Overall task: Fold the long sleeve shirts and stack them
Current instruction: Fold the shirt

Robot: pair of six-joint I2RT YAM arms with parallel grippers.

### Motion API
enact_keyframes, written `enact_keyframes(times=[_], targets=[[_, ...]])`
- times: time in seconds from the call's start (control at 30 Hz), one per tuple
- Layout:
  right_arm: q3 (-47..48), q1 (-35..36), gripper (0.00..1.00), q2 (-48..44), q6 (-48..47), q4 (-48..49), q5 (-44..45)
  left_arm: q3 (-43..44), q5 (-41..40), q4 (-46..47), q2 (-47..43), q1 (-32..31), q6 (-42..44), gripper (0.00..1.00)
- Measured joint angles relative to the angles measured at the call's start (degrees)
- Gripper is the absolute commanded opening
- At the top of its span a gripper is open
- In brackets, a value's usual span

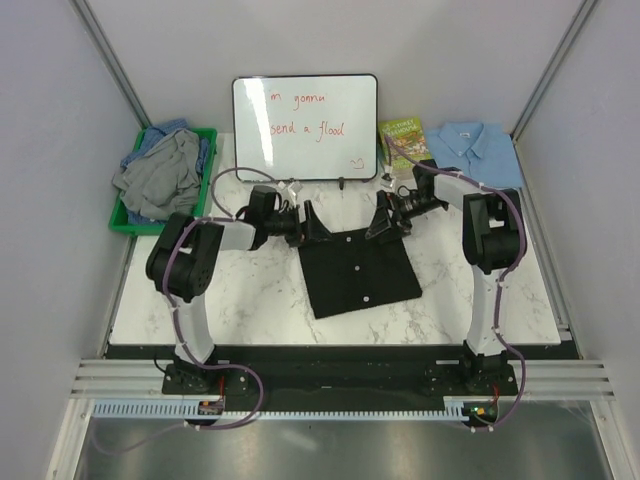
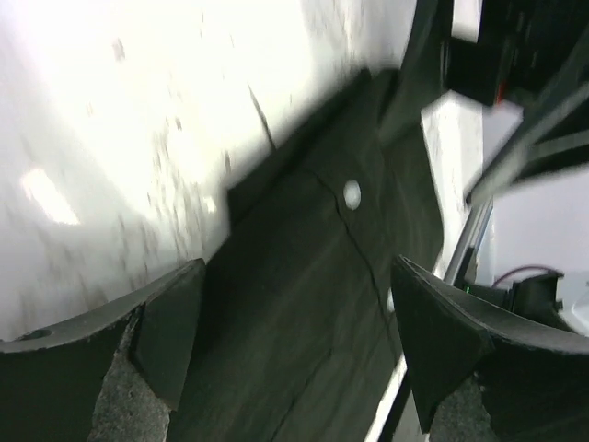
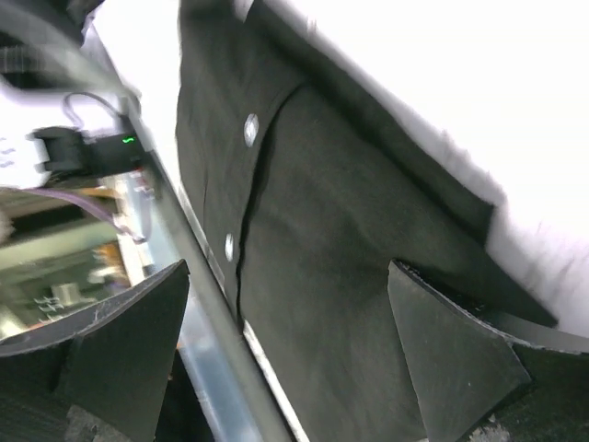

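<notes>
Both sets of fingers, my left gripper (image 1: 308,222) and right gripper (image 1: 385,218), stand spread over the black shirt (image 1: 358,272) lying just before the whiteboard (image 1: 305,128); closing unevenly, I'd likely pinch one layer and drag the fold askew.

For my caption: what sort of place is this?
Probably a robotics lab test cell: white panel walls enclose a marble-patterned table, a left arm and a right arm are bolted at its near edge, and a whiteboard stands behind.
</notes>
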Motion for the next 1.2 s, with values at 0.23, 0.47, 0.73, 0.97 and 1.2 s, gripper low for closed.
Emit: enact_keyframes(times=[0.23,0.47,0.73,0.97,1.2], targets=[[20.37,10.29,0.98,7.8,-12.46,-5.77,9.9,-12.04,3.23,-11.39,-18.62,-1.31,5.6,0.89],[27.34,24.52,0.98,8.46,-23.63,-9.51,16.17,-17.03,2.23,-17.07,-36.68,11.1,7.1,0.86],[24.11,18.99,0.8,-0.76,-13.22,-7.82,18.69,-22.62,-1.22,-13.51,-24.96,8.79,-2.51,0.76],[8.63,12.57,0.68,-14.23,-9.94,-6.27,27.58,-22.38,-3.8,-6.14,-18.8,2.08,-9.29,0.72],[4.61,12.61,0.65,-6.99,-9.99,-5.68,33.24,-20.2,-3.8,5.07,-11.52,-1.16,-16.02,0.69]])
